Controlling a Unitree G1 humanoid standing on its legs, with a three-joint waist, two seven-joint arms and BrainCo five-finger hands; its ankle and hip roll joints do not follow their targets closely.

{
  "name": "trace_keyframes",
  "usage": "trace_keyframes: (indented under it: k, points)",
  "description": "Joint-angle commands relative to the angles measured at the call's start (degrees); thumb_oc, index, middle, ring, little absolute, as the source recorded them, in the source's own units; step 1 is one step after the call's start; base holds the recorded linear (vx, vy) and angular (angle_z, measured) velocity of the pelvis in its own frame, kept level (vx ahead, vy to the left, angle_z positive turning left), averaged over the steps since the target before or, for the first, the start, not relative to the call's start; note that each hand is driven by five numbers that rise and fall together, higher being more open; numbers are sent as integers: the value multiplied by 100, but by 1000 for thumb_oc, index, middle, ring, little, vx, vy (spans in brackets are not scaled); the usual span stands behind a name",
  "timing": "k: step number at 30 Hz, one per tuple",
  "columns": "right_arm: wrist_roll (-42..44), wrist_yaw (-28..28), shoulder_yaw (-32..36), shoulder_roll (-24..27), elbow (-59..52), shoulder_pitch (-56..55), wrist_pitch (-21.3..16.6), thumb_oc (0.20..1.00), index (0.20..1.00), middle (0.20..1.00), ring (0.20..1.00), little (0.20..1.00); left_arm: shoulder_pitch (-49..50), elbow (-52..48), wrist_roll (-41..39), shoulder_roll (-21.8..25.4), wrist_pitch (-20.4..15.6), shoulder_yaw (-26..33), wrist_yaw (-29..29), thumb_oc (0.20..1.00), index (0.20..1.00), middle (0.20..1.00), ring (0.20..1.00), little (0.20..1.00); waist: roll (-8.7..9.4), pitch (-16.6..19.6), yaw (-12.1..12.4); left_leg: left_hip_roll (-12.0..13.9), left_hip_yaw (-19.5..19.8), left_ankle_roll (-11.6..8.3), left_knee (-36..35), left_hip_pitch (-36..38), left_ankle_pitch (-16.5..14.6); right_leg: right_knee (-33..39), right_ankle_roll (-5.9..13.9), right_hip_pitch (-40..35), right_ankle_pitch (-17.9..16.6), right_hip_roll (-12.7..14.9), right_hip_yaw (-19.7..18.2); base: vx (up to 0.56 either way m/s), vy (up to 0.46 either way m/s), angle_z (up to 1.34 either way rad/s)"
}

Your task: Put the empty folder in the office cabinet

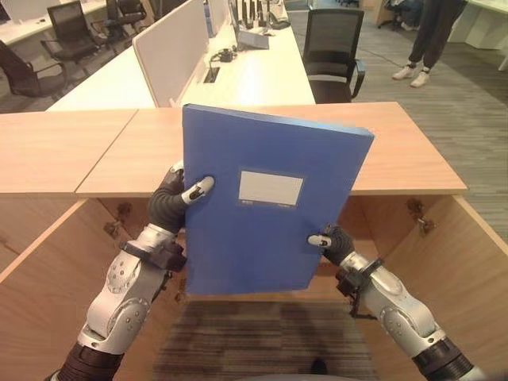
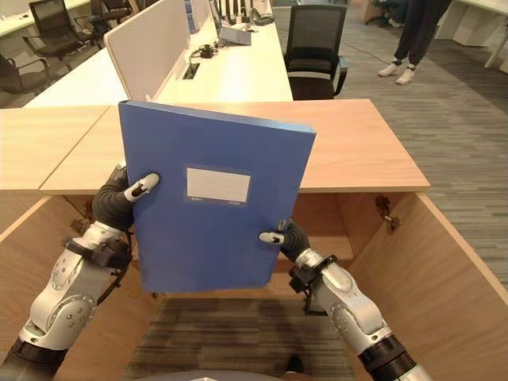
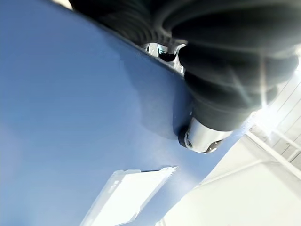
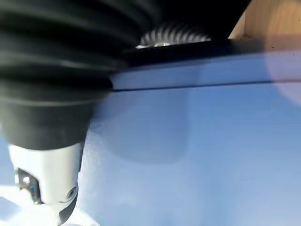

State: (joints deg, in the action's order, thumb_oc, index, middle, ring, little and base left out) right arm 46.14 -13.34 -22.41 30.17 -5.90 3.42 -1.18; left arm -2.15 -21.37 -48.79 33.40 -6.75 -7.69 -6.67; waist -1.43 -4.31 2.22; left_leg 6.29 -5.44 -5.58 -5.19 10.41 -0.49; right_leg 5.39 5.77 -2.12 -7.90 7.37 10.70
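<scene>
1. Folder (image 1: 262, 210): blue, with a pale label window (image 1: 271, 189) on its front, held upright in the air between both hands, in front of the wooden cabinet (image 1: 397, 151) and above its open front.
2. Left hand (image 1: 176, 200) grips the folder's left edge, thumb laid across the front cover, the fingers going behind it.
3. Right hand (image 1: 332, 240) is open around the lower right edge, thumb tip on the front cover, the rest behind.
4. Folder tilts slightly; its top right corner overlaps the cabinet's flat top.
5. Cabinet doors stand swung open on both sides, left door (image 1: 48, 262) and right door (image 1: 460, 262). The interior is mostly hidden behind the folder.
6. Carpeted floor (image 1: 270, 337) shows below the folder.
7. Beyond the cabinet: a long white desk (image 1: 262, 75) with a divider panel (image 1: 171, 48), small items at its far end, and a black office chair (image 1: 332, 51) beside it.
8. A person's legs (image 1: 425, 40) stand far right on the grey carpet.
</scene>
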Motion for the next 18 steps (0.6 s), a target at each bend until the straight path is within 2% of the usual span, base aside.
trace_keyframes:
  k: [1,6,7,9,18]
  points:
    - [177,-118,-324,-461,-100,606,-130,1000,1000,1000,1000,1000,-724,-208,-123,-168,-188,-527,-205,200,200,200,200,200,175,13,-29,-160,100,114,19,-297,-128,-59,260,-648,935,42,-267,0,0,0]
    - [266,-126,-384,-611,-91,622,-138,1000,1000,1000,1000,1000,-695,-131,-148,-375,-195,-564,-181,200,200,200,200,200,176,4,-31,-160,91,112,19,-301,-128,-56,260,-650,940,36,-274,0,0,0]
    - [266,-126,-385,-611,-90,623,-138,890,890,890,890,890,-696,-130,-148,-375,-196,-563,-181,200,200,200,200,200,175,3,-31,-159,91,111,19,-301,-128,-56,260,-650,941,36,-274,0,0,0]
    - [326,-116,-436,-672,-57,691,-147,200,200,200,200,200,-694,-59,-154,-446,-202,-590,-164,200,200,200,200,200,176,-20,-41,-164,115,116,19,-297,-127,-72,253,-650,948,34,-294,0,0,0]
    - [279,-272,-358,-612,-110,546,-114,200,200,200,200,200,-516,-72,-134,-468,-141,-489,-331,200,200,200,200,200,190,-28,-36,-161,151,119,19,-307,-135,-99,245,-656,964,43,-267,0,0,0]
